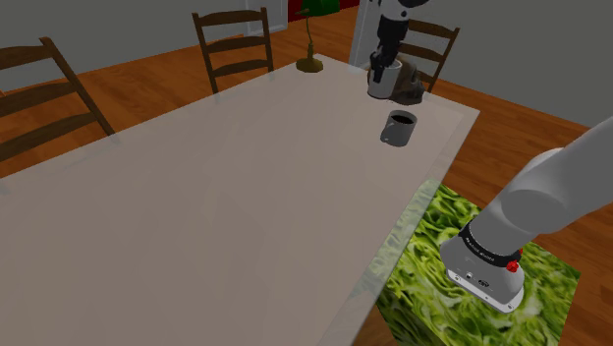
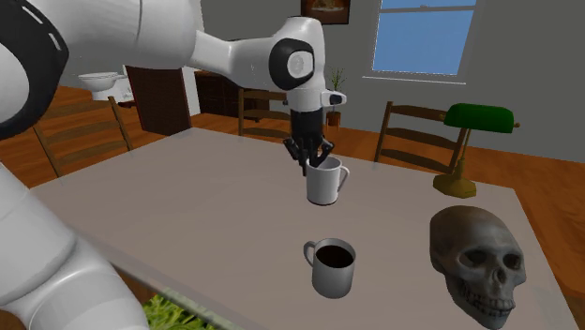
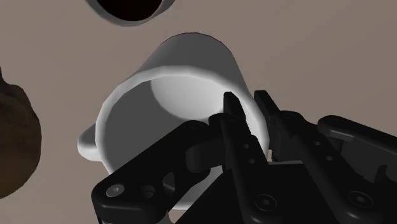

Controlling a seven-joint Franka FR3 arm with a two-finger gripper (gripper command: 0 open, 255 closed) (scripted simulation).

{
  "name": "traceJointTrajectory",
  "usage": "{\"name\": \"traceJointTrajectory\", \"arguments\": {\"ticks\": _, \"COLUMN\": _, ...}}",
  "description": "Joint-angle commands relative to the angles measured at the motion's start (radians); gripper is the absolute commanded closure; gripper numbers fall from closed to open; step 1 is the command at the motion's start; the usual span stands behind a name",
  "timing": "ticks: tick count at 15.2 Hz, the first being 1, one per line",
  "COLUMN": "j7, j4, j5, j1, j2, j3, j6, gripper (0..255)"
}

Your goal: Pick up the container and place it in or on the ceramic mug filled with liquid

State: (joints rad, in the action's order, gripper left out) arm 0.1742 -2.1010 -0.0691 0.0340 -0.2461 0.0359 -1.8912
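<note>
White and empty inside: found the cup (image 2: 323, 183) pinched at its rim by the black gripper (image 2: 312, 159), on the side opposite the handle. Checked the grip in the wrist view: fingers (image 3: 232, 111) drawn nearly together, one inside the cup wall and one outside, clamped on that wall. Saw the bare interior of the cup in that view as well. Could not tell from any view whether the cup's base rests on the table (image 2: 187, 216) or hangs just above it.

Located the mug of dark liquid (image 2: 332, 266) upright on the table, near the cup but apart from it, with its handle toward the second exterior view's left.

Noted in the second exterior view a brown skull (image 2: 478, 262) face-on, beside the mug and apart from it, and a green-shaded lamp (image 2: 473, 131) past it near the table edge. Noted in the shoulder view the same skull as a dark lump just behind the cup. Noted there also the green leaf-patterned stand (image 1: 462, 295) against the near table edge, and wooden chairs (image 1: 234, 44) along the far side.
</note>
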Motion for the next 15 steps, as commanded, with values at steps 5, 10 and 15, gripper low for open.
{"name": "traceJointTrajectory", "arguments": {"ticks": 5, "j7": 0.118, "j4": -0.109, "j5": -0.030, "j1": 0.052, "j2": -0.143, "j3": 0.078, "j6": 0.026, "gripper": 255}}
{"name": "traceJointTrajectory", "arguments": {"ticks": 10, "j7": 0.156, "j4": -0.172, "j5": -0.046, "j1": 0.070, "j2": -0.180, "j3": 0.109, "j6": -0.004, "gripper": 255}}
{"name": "traceJointTrajectory", "arguments": {"ticks": 15, "j7": 0.153, "j4": -0.232, "j5": -0.049, "j1": 0.072, "j2": -0.172, "j3": 0.112, "j6": -0.072, "gripper": 255}}
